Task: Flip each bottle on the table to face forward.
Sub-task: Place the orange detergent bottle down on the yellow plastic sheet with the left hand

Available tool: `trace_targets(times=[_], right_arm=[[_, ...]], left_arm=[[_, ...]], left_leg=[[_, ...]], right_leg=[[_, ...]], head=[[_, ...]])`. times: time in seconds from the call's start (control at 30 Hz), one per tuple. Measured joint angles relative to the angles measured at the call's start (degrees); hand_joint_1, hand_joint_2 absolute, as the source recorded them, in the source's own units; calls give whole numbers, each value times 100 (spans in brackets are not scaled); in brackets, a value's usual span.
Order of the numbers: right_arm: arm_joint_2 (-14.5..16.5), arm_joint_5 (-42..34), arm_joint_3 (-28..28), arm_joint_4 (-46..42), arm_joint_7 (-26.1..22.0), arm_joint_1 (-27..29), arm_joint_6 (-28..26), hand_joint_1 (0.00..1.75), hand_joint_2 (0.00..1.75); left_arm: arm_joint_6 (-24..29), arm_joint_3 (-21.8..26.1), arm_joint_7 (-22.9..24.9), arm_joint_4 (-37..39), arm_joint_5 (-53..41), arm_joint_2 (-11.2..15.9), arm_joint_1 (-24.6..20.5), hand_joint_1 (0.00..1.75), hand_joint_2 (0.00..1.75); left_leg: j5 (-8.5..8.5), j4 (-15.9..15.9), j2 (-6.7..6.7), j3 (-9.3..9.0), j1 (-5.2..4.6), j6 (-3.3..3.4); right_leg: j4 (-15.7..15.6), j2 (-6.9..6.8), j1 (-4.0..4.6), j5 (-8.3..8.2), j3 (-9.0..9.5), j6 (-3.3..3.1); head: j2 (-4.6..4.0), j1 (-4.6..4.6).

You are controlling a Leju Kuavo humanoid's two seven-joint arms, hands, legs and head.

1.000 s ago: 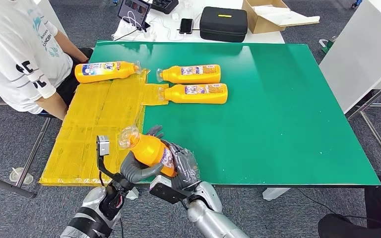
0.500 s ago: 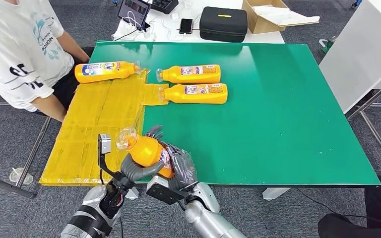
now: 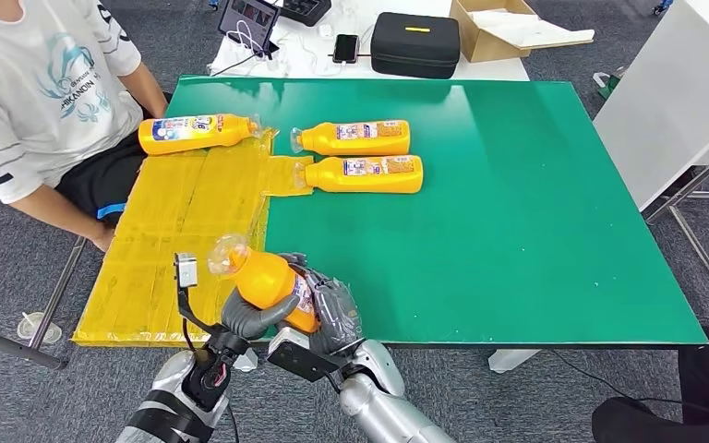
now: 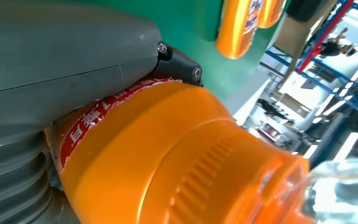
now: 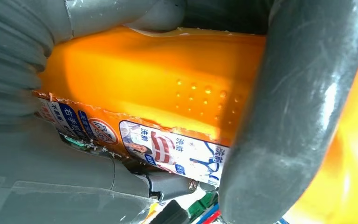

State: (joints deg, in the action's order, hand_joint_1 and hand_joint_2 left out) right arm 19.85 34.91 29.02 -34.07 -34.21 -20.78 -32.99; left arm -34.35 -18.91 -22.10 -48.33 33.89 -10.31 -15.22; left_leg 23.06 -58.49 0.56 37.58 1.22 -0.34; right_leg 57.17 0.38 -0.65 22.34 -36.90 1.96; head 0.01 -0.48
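1. Nearest to the robot, at the front edge of the green table (image 3: 535, 231), both hands hold one orange detergent bottle (image 3: 272, 281) lifted above the table. The left hand (image 3: 251, 315) wraps it from below, near the neck end, and the right hand (image 3: 334, 314) closes on its lower body, where the label sits.

2. The clear cap (image 3: 224, 255) of this bottle points up and to the left, so the bottle is tilted, not flat. In the right wrist view a thick grey finger (image 5: 289, 116) lies across the orange body (image 5: 168, 74), and the printed label (image 5: 168, 149) is partly under the hand. I judge that this is the turning step: the bottle is in the air between two hands and is not yet laid down.

3. The next move, I think, calls for a rotation until the label looks up, then a gentle lowering onto the yellow taped area (image 3: 185, 231) or the green surface, and only after that the opening of both hands. Which side of the label faces up now I cannot tell for sure, because the fingers hide much of it.

4. Farther away, two bottles (image 3: 369, 173) (image 3: 355, 137) lie side by side in the middle, labels visible. A third bottle (image 3: 194, 132) lies at the far left of the yellow area.

5. A seated person (image 3: 37, 101) is beside the table's left side.
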Motion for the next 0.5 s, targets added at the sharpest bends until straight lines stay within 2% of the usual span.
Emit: trace_targets(times=[0.27, 0.3, 0.37, 0.43, 0.5], right_arm=[[13, 155, 91, 15, 155, -41, -1, 175, 175], [15, 169, 99, 20, 168, -50, -1, 170, 175], [20, 190, 108, 26, 190, -61, -1, 82, 175], [25, 199, 111, 30, 208, -67, -3, 0, 87], [28, 195, 108, 31, 236, -79, -12, 0, 0]], left_arm=[[-21, 181, 322, -240, 550, -56, 165, 175, 175], [-22, 196, 347, -264, 590, -56, 178, 175, 175], [-22, 223, 381, -297, 629, -58, 200, 175, 175], [-15, 242, 388, -321, 642, -62, 216, 175, 175], [44, 254, 327, -354, 581, -71, 229, 175, 175]], left_leg=[[0, 0, -1, -1, 0, 0], [0, -1, -1, -1, 0, 0], [0, -1, -1, -1, 0, 0], [0, -1, -1, -1, 0, 0], [0, -1, -2, -1, 0, 0]], right_leg=[[0, 0, 0, 0, 0, 0], [0, 1, 0, 0, 0, 0], [0, 1, 0, 0, -1, 0], [0, 1, 0, 0, -1, 0], [0, 1, 0, 0, -1, 0]], head=[[-1, 0], [-1, 1], [-1, -1], [0, -1], [0, 1]])
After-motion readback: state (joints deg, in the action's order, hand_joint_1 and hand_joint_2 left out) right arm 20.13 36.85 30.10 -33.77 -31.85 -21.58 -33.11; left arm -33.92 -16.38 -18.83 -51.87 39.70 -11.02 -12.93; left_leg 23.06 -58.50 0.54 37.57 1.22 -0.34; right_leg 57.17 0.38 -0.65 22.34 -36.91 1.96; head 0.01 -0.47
